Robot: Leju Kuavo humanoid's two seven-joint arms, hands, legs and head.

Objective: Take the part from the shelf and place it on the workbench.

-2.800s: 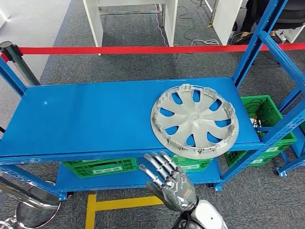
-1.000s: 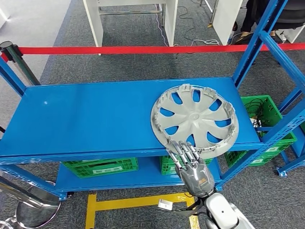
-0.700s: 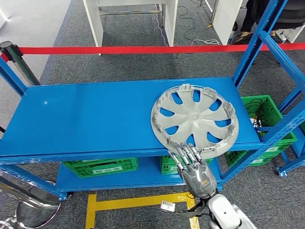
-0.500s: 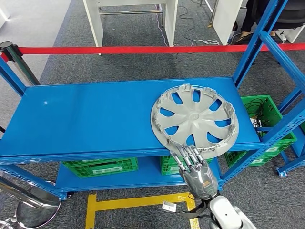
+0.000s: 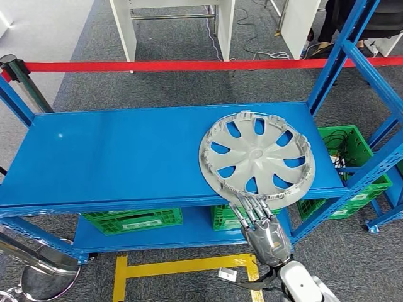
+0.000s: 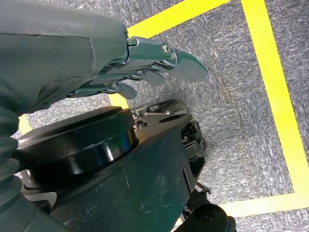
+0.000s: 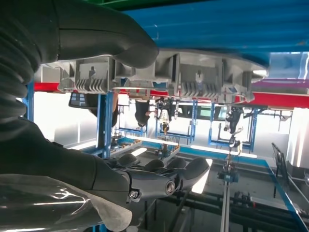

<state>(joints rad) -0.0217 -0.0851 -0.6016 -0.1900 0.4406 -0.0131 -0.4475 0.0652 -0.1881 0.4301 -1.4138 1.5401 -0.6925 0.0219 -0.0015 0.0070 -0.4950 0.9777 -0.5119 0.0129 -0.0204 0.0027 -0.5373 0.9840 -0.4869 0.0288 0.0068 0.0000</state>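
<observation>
Grey plastic wheel cover (image 5: 257, 158) lies flat on the right part of the blue shelf (image 5: 119, 157), its near rim overhanging the front edge. Right hand (image 5: 260, 225) is at that rim, fingers extended and apart, gripping nothing. Left hand (image 6: 153, 60) hangs over the carpet, fingers straight, empty.

A blue metal shelf (image 5: 119, 157) carries a grey hubcap (image 5: 257, 158) overhanging its front right edge.
</observation>
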